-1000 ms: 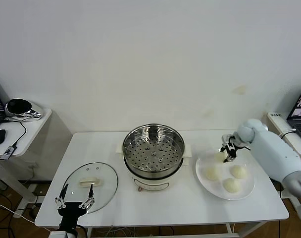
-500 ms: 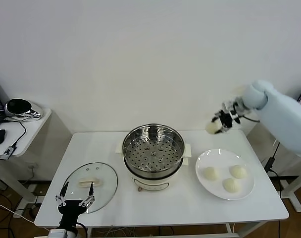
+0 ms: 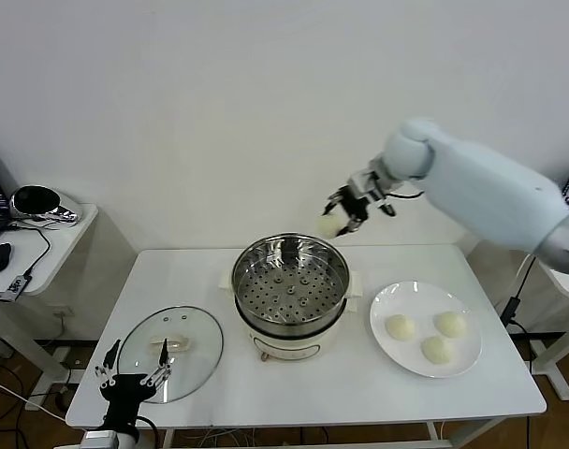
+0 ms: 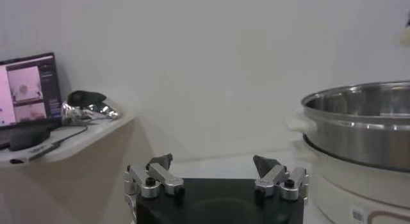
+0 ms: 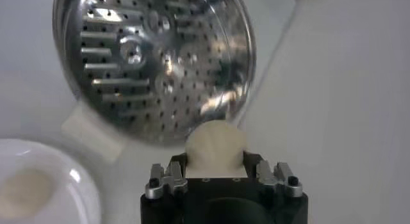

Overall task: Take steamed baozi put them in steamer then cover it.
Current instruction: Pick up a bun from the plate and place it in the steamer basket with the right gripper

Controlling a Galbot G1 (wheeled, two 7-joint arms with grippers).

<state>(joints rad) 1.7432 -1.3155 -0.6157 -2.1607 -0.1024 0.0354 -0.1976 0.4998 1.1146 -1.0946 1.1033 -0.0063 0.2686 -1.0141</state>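
Carrying a baozi (image 3: 328, 224) toward the steamer (image 3: 290, 285).
We pinch it in the right gripper (image 3: 345, 211) jaws; releasing off-centre risks the rim. Left gripper (image 3: 130, 376) jaws spread.

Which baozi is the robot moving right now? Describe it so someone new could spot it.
Start at the steel steamer in the middle of the white table. Just above its back right rim, the right gripper holds one cream-white bun, the baozi. It is the only one in the air; the other three buns lie on the white plate to the right.
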